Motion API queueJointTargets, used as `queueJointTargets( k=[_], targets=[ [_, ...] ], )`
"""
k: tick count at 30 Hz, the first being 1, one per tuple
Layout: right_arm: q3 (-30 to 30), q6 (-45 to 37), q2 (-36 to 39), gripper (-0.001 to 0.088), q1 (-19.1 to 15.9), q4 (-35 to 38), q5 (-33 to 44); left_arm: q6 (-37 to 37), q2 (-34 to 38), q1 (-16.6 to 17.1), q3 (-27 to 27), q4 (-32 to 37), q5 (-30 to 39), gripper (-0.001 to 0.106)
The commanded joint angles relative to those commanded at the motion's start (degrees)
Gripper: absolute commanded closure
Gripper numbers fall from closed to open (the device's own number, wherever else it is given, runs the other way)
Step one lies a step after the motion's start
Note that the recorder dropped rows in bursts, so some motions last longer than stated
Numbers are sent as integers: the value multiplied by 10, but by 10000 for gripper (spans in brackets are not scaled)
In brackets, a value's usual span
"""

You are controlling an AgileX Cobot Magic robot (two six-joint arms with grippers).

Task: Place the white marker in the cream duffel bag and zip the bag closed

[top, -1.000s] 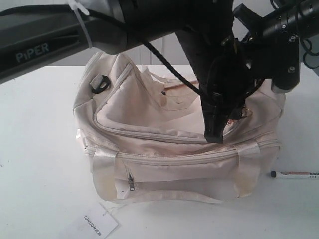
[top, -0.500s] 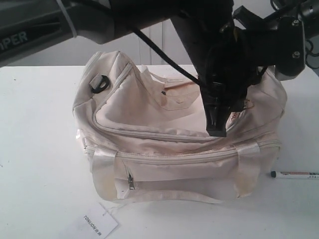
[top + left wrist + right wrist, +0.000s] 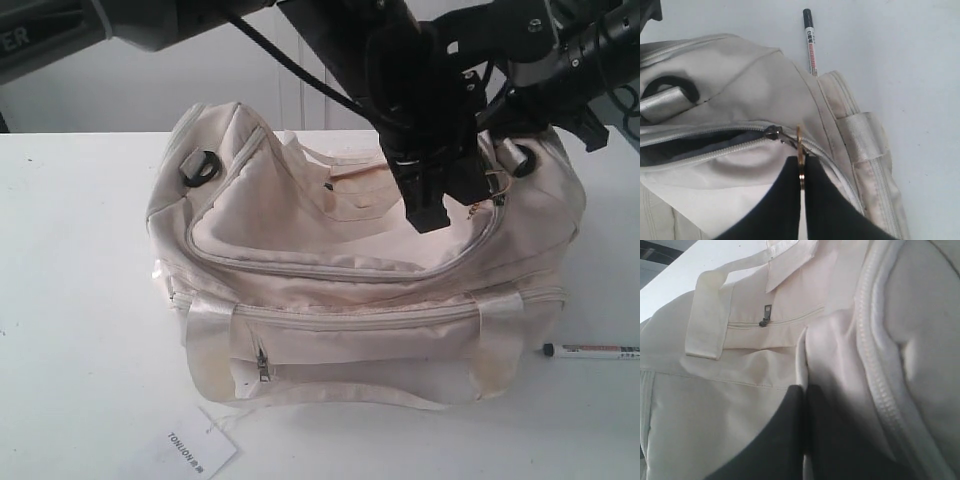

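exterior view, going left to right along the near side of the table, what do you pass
white hang tag -> front pocket zip pull -> white marker

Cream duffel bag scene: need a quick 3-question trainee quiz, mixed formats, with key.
1. True or false: the thin white marker with a black cap lies outside the large cream fabric duffel bag.
2. The left gripper is shut on: A the gold ring zipper pull, B the marker, C nothing.
3. Fill in: the marker rests on the white ____.
Key: 1 true; 2 A; 3 table.
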Motion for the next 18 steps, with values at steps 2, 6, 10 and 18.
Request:
queueJointTargets(
  k=[2, 6, 10, 18],
  targets=[
    [0, 3, 0, 737, 0, 0, 6, 0, 0, 0, 0, -3, 0, 1053],
    [-7, 0, -1, 605, 0, 2, 30, 11, 0, 0, 0, -3, 0, 1053],
    [-28, 0, -12, 497, 0, 0, 61, 11, 0, 0, 0, -3, 0, 1053],
    [-43, -13, -36, 415, 3, -39, 121, 11, 1, 0, 0, -3, 0, 1053]
  ],
)
